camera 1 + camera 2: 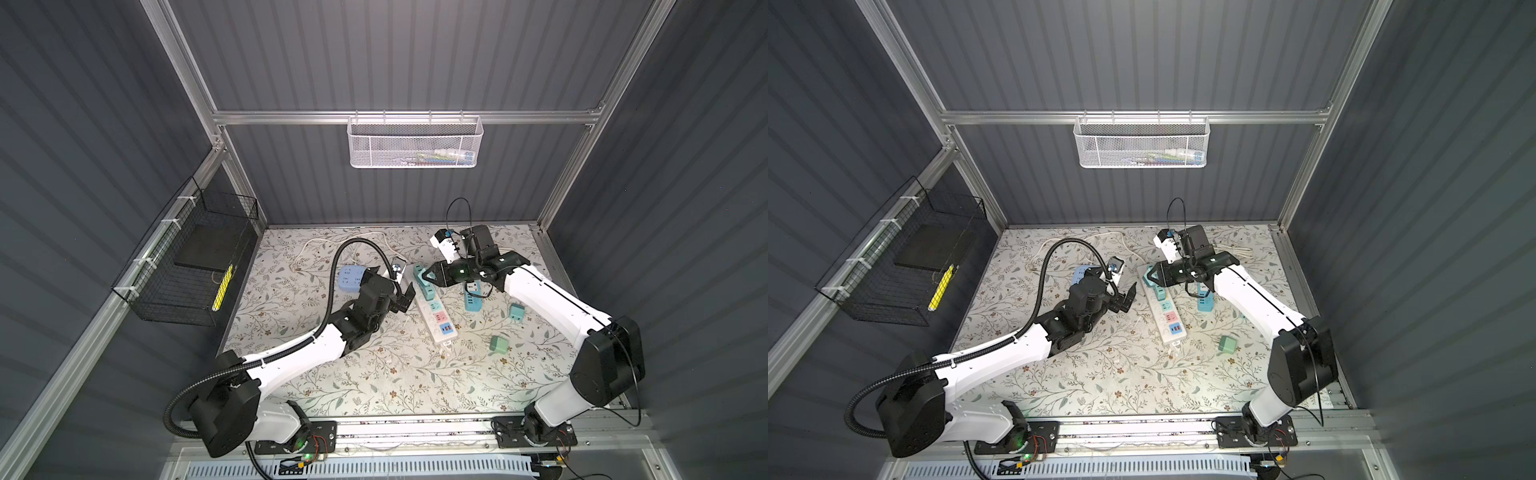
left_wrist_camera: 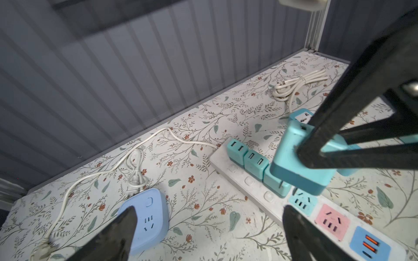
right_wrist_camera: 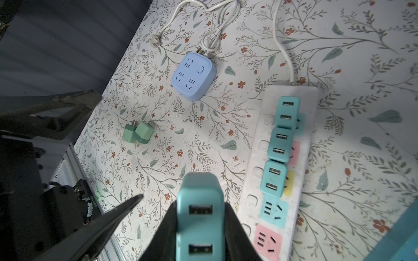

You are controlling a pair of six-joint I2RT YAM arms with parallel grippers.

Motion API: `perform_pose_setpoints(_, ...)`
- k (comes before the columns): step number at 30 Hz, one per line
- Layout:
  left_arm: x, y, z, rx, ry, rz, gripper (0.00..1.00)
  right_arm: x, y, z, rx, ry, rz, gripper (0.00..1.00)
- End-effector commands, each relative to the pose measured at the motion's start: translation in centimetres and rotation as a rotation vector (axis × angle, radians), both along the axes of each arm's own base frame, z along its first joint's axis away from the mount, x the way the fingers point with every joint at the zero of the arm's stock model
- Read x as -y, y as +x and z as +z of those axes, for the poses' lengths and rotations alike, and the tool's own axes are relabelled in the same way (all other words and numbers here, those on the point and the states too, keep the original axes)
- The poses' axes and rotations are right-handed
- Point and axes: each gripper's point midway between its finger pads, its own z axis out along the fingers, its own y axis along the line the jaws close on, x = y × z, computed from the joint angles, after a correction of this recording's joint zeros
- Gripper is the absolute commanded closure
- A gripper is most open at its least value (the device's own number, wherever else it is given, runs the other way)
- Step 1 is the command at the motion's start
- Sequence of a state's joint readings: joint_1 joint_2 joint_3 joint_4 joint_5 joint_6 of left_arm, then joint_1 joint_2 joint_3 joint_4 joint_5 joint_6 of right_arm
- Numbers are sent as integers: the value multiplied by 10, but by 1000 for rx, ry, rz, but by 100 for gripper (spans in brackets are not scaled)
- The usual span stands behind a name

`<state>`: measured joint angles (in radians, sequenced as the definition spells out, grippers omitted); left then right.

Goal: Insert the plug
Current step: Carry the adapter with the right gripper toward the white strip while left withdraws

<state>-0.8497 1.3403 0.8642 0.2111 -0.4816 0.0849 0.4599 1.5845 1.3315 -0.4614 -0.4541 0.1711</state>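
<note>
My right gripper [image 3: 200,226] is shut on a teal USB plug [image 3: 199,214], one black finger on each side. The plug [image 2: 294,162] hangs tilted well above the white power strip [image 2: 248,180]. Its prongs point down near the free teal socket [image 2: 300,201]. Three like teal plugs [image 3: 280,146] sit in the strip's sockets. In both top views the right gripper [image 1: 426,276] [image 1: 1152,276] reaches over the strip's far end. My left gripper [image 2: 209,212] [image 1: 406,300] is open and empty, close to the strip's left side.
A blue square socket block [image 1: 351,278] with a white cord lies behind the left gripper. A teal strip [image 1: 473,297] and green plugs [image 1: 516,311] [image 1: 498,344] lie right of the white strip [image 1: 434,320]. Two more green plugs [image 3: 138,133] lie together. A coiled white cord [image 2: 294,85] sits by the back wall.
</note>
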Motion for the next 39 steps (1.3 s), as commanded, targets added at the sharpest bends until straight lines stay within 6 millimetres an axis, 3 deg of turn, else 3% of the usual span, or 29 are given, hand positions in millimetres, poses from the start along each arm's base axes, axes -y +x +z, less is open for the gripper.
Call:
perform_pose_setpoints(1,-23,-3,4,1,-5,82,0,11,3,15,74,-35,-41,84)
perform_pose_setpoints(6,-43,-8,8,-9,21,146,0,30,1,14,103,-108,-100,84)
perform_pose_setpoints(11,-64,-11,30,2,57,223,0,42,0,25,141,-133,-150,84)
perform_pose_setpoints(17,-63,-4,47,31,40,248,0,47,8,29,217,-129,-200,85)
perform_pose_setpoints(27,-44,12,10,-80,-70,280,0,32,7,-2,254,-173,-163,87)
perform_pose_setpoints(32,-57,11,6,-107,-51,343,0,33,-4,-5,268,-179,-168,87)
perform_pose_setpoints(39,-55,8,3,-136,-59,318,0,45,-8,-14,267,-203,-218,87)
